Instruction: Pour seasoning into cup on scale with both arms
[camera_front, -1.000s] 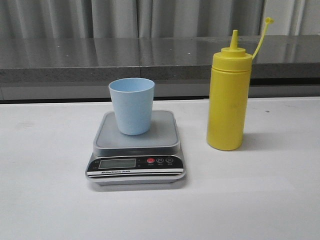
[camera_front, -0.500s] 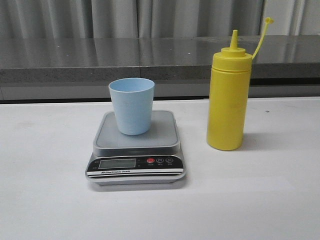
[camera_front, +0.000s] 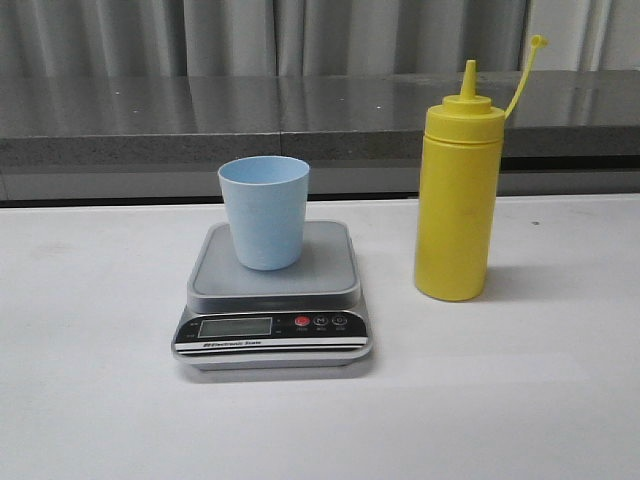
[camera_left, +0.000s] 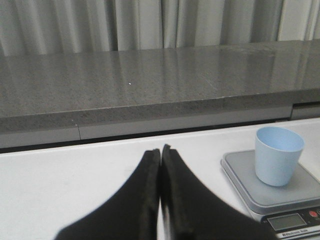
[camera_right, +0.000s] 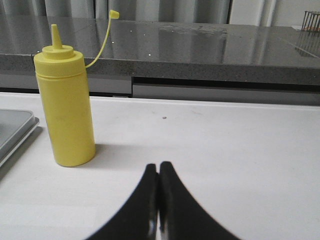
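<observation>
At left, off the scale's (camera_front: 272, 290) near-left side, left gripper (camera_left: 160, 152) pressed together, empty. Blue cup (camera_front: 264, 211) upright on scale; yellow bottle (camera_front: 457, 195) just right, uncapped, on tabletop (camera_front: 520, 400). Right gripper (camera_right: 159, 169) likewise pressed together. Nothing shifted since earlier; fits pre-pour or finished.

A white table (camera_front: 90, 400) carried a grey scale (camera_front: 272, 300) near its middle and, just to its right, an upright yellow bottle (camera_front: 457, 190).

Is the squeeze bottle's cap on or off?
Off: the yellow squeeze bottle stands upright, its tethered cap dangling clear of the bare nozzle.
</observation>
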